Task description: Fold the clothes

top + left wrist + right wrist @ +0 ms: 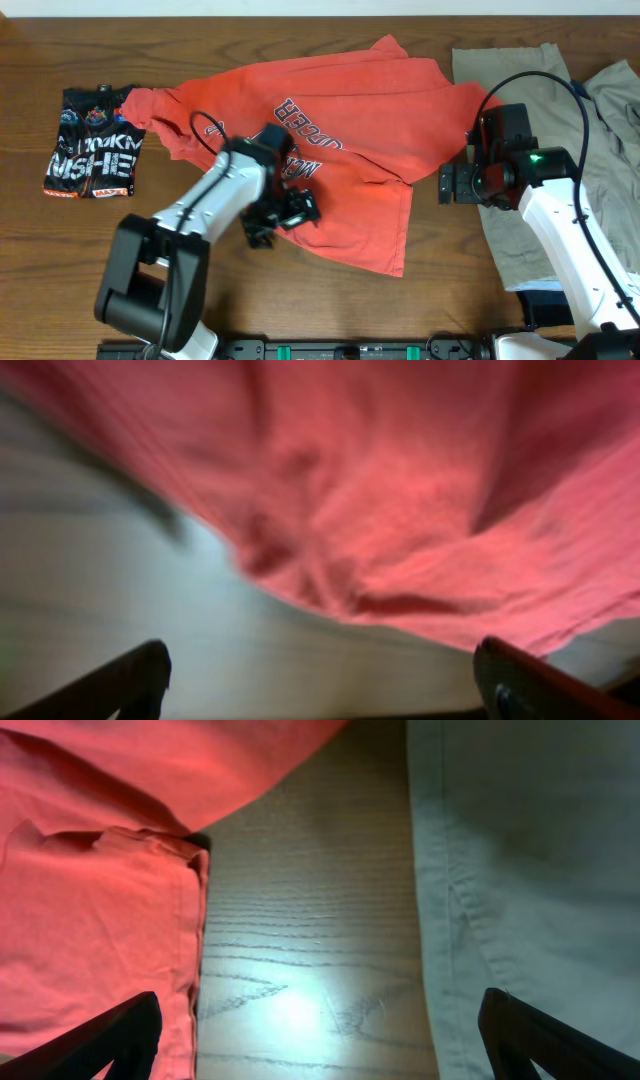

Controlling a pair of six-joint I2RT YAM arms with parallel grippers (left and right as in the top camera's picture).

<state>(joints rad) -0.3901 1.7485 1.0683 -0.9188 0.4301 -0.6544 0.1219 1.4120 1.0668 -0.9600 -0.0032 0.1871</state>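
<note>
Overhead looks straight down; 2 wrist views sit close, sharing the T-shirt (360, 90).

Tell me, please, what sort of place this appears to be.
Probably a robotics lab bench for laundry folding: a left arm and right arm stand at a wooden table strewn with a coral-red T-shirt, khaki garments and a black printed garment.

The T-shirt (370, 100) is soft matt cloth, the khaki garment (530, 870) matt weave, the table (60, 270) glossy grained wood.

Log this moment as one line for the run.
left hand: open, above red T-shirt | right hand: open, above bare table between T-shirt and khaki garment | T-shirt: rumpled, not yet folded
</note>
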